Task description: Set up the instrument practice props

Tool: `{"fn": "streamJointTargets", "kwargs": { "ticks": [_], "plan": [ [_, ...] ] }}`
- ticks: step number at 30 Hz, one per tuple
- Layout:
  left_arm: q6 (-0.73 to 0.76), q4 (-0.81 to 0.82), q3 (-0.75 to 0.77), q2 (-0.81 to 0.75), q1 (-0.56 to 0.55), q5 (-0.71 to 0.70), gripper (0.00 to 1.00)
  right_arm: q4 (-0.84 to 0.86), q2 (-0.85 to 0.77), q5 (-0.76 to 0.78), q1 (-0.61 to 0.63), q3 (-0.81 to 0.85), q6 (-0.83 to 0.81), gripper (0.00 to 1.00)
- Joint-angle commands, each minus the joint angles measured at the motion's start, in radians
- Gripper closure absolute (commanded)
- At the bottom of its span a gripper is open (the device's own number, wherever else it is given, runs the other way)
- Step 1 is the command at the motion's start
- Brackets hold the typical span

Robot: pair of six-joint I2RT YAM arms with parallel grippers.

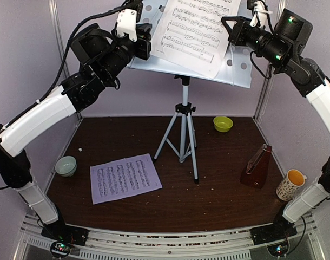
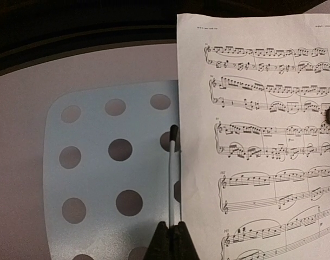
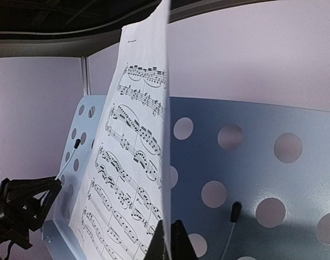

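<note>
Right wrist view: your right gripper (image 3: 167, 234) is pinching the sheet-music page (image 3: 127, 179) by its right margin, over the right part of the desk (image 3: 251, 162). Being light and floppy, it is likely buckling easily. Your left gripper (image 2: 170, 234) is clamping the retainer wire (image 2: 172, 179).

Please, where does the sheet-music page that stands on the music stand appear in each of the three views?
Top external: the sheet-music page is at top centre, leaning on the stand.
Left wrist: it fills the right half, seen face on.
Right wrist: it is left of centre, seen almost edge on.
Shared landmark: the pale blue perforated desk behind the page.
</note>
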Motion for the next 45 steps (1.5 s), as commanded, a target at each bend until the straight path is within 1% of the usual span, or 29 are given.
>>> {"fn": "streamJointTargets", "kwargs": {
  "ticks": [1,3,6,10,15,22,35,40,42,45],
  "plan": [
    [0.025,0.162,-0.015,-0.048,0.002,0.024,1.0,0.009,0.022,-0.002,0.007,0.044,-0.024,1.0],
    [0.023,0.163,-0.024,-0.052,0.002,0.053,1.0,0.031,0.033,-0.027,0.014,0.045,-0.037,1.0],
    [0.026,0.161,-0.034,-0.054,0.002,0.082,1.0,0.045,0.064,-0.058,0.027,0.099,-0.066,1.0],
    [0.03,0.159,-0.044,-0.059,0.002,0.102,1.0,0.083,0.095,-0.171,0.034,0.117,-0.16,1.0],
    [0.039,0.169,-0.066,-0.075,0.002,0.128,1.0,0.086,0.138,-0.223,0.034,0.169,-0.236,1.0],
    [0.043,0.195,-0.082,-0.084,0.002,0.141,1.0,0.12,0.198,-0.336,0.036,0.207,-0.244,1.0],
    [0.042,0.225,-0.107,-0.096,0.002,0.155,1.0,0.098,0.27,-0.411,0.05,0.289,-0.305,1.0],
    [0.041,0.232,-0.119,-0.102,0.002,0.156,1.0,0.099,0.287,-0.416,0.051,0.3,-0.308,0.96],
    [0.041,0.233,-0.119,-0.104,0.002,0.156,1.0,0.104,0.29,-0.408,0.051,0.3,-0.303,0.9],
    [0.042,0.235,-0.122,-0.105,0.002,0.156,1.0,0.111,0.293,-0.4,0.053,0.3,-0.297,0.86]
  ]
}}
